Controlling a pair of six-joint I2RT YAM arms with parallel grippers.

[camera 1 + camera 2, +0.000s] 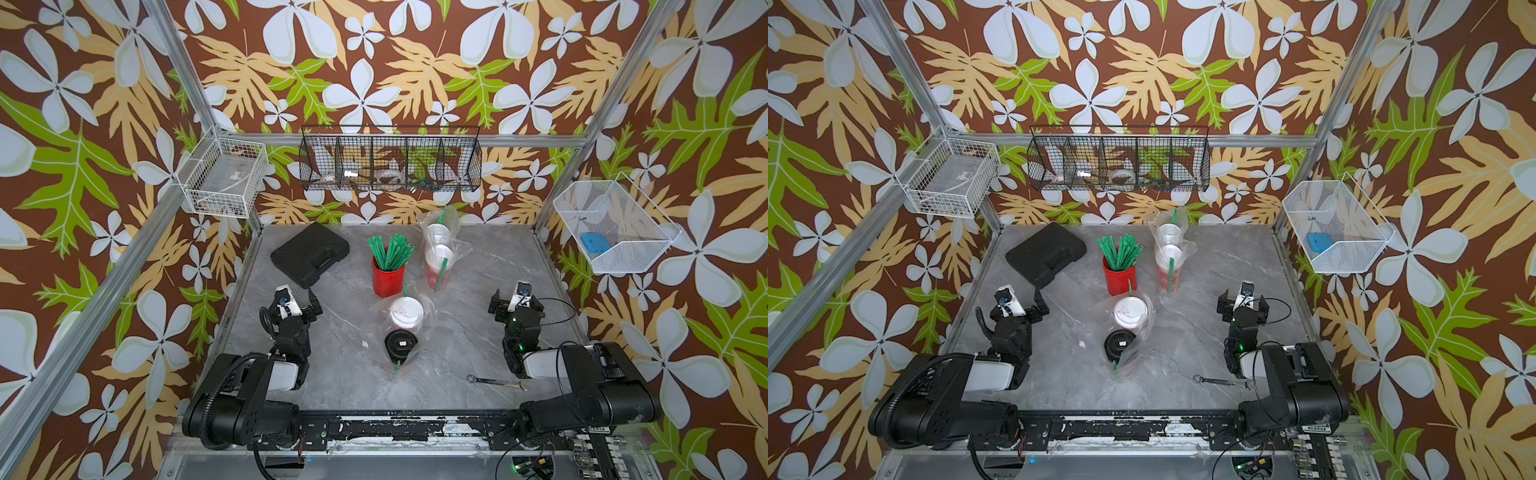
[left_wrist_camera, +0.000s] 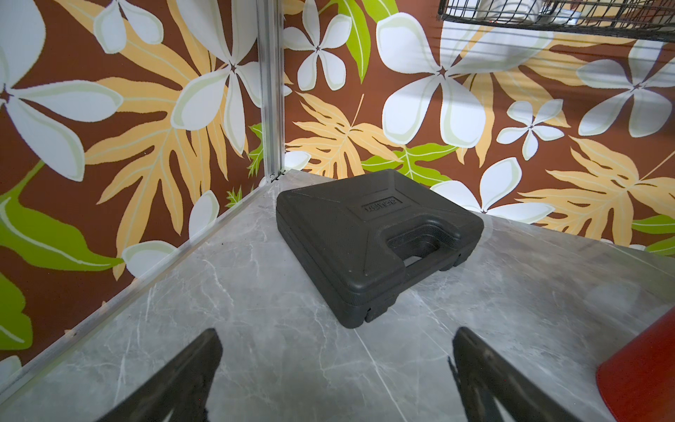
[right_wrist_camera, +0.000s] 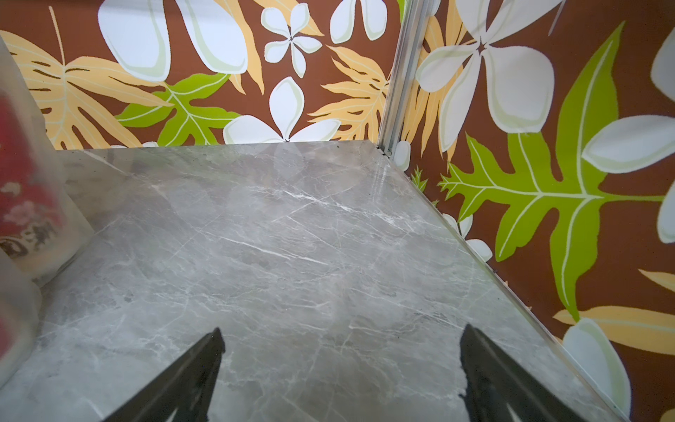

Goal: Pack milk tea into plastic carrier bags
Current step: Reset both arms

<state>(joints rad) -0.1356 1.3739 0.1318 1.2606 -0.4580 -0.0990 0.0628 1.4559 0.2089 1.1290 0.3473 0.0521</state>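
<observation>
Seemingly the packing is reaching its last step, since all four cups of milk tea are already sitting inside the plastic carrier bags. In a top view the far bag (image 1: 451, 218) is standing just above centre, wrapping two white-lidded cups (image 1: 439, 254) one behind the other. The near bag (image 1: 424, 328) is sitting just below centre, holding a third white lid (image 1: 406, 311) and the black-lidded cup (image 1: 401, 345) close against it. Both bags are showing as thin, crinkled, glossy film with loose tops, and green straws (image 1: 444, 270) are poking out among the cups. The cups are tall, tapered, red printed paper; in the right wrist view one (image 3: 25, 190) is looking milky behind the film. The left fingers (image 2: 190, 376) are hanging wide apart and empty over the smooth grey marbled bench (image 2: 255, 329), facing a matte, pebbled black case (image 2: 365, 241). The right fingers (image 3: 485, 372) are likewise gaping, gripping nothing. Both arms are sitting well apart from the bags, at the lower left and lower right of the top views. Any next move is probably calling for gathering the slippery bag tops without tipping the top-heavy cups, and for avoiding the red pot (image 1: 387, 280) nearby.
</observation>
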